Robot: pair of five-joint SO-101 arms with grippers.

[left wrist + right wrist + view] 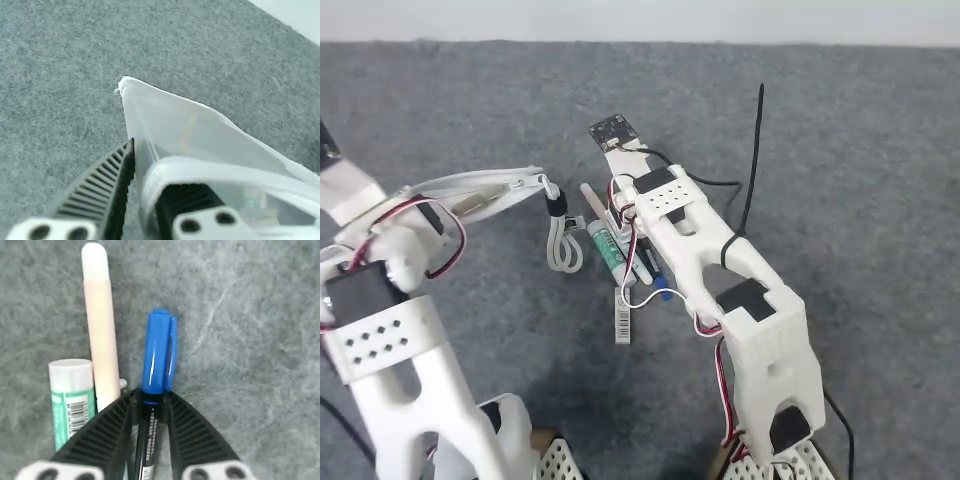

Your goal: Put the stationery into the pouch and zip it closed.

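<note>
Nearest, right gripper (150,407) clamped on blue-capped pen (157,350), seemingly to lift it. Glue stick (72,390) and pale marker (100,340) lie just beside it on grey mat (250,315). Beyond, left gripper (137,155) pinches pouch (190,130) edge, likely holding its mouth open.

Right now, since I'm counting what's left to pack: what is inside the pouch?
Through the translucent pouch a slim tan stick-like item shows faintly. The left tool and the cloudy wall hide the rest.

2 white arms (760,330) | black ribbed claw fingers (195,435) | red-white-black cables (457,245) | black servos (360,290)
</note>
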